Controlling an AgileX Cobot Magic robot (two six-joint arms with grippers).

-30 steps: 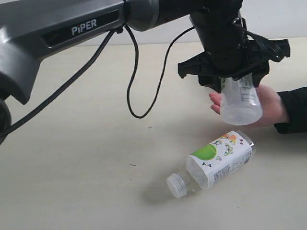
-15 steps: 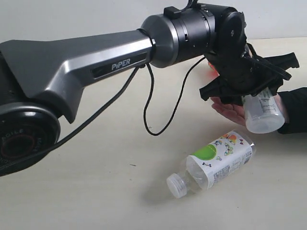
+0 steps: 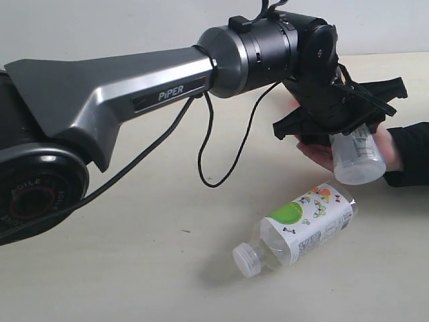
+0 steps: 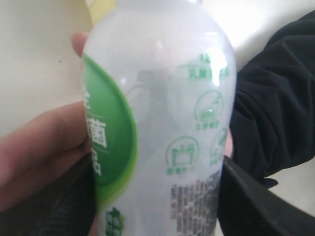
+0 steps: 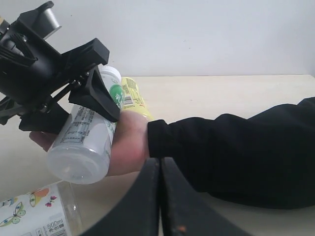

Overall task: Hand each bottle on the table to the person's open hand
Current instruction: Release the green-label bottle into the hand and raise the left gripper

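My left gripper (image 3: 343,127) is shut on the clear white-capped green-leaf bottle (image 3: 354,158), tilted with its base down, held against the person's open hand (image 3: 313,150). Up close, the bottle (image 4: 167,123) fills the space between the black pads (image 4: 253,201), with the palm (image 4: 34,147) beside it. The wide colourful-label bottle (image 3: 305,228) lies on its side on the table (image 3: 120,268), cap towards the front. The yellow bottle (image 5: 132,96) lies behind the hand (image 5: 129,142). My right gripper (image 5: 161,164) is shut and empty. The slim red-capped bottle is mostly hidden behind the left gripper.
The person's black sleeve (image 3: 410,154) reaches in from the right edge. A black cable (image 3: 221,161) loops down from the left arm over the tabletop. The left arm's grey link (image 3: 134,94) spans the upper left of the exterior view.
The left arm swung lower and carried the green-leaf bottle right and down against the palm, then drifted slightly back left. The colourful bottle has not moved.
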